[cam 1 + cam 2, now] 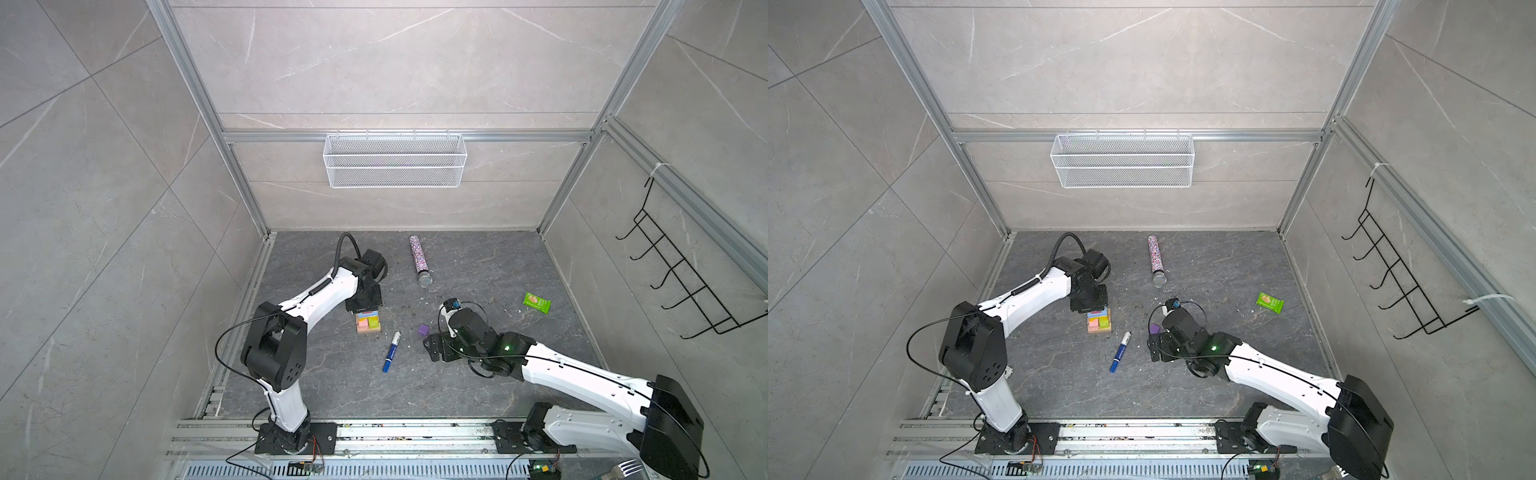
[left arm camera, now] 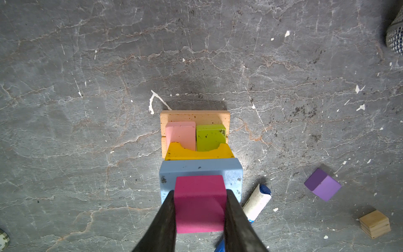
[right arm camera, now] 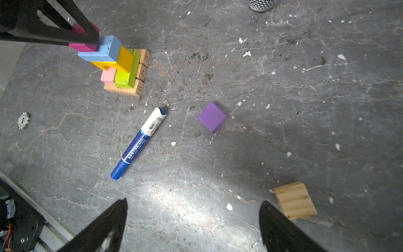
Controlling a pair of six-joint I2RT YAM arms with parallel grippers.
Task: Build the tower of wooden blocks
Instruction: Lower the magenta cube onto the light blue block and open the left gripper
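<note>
The left gripper (image 2: 200, 193) is closed on the magenta block (image 2: 199, 209), which is clamped between its two fingers by opposite side faces. The held block is set against the top face of the light-blue block (image 2: 200, 169) and overhangs it on the gripper's side; whether it is fully seated cannot be told. The tower (image 3: 122, 65) is stacked directly beneath this gripper. Three tan bars (image 2: 194, 116) are laid side by side as the base, and numbers are printed on their ends. A pink block (image 2: 181, 133) and a lime-green block (image 2: 210, 136) are placed side by side on the bars. The yellow arch (image 2: 196, 153) is bridged across these two, and the light-blue block is carried on the arch. The right gripper (image 3: 194, 201) is held above the table (image 3: 283, 76) with its jaws spread wide, well apart from the tower. The purple block (image 3: 212, 116) lies loose ahead of its fingertips. A ridged tan block (image 3: 294, 199) is located just outside one finger. The marker pen (image 3: 139, 141) lies flat between this gripper and the tower, with its white end toward the tan bars.
</note>
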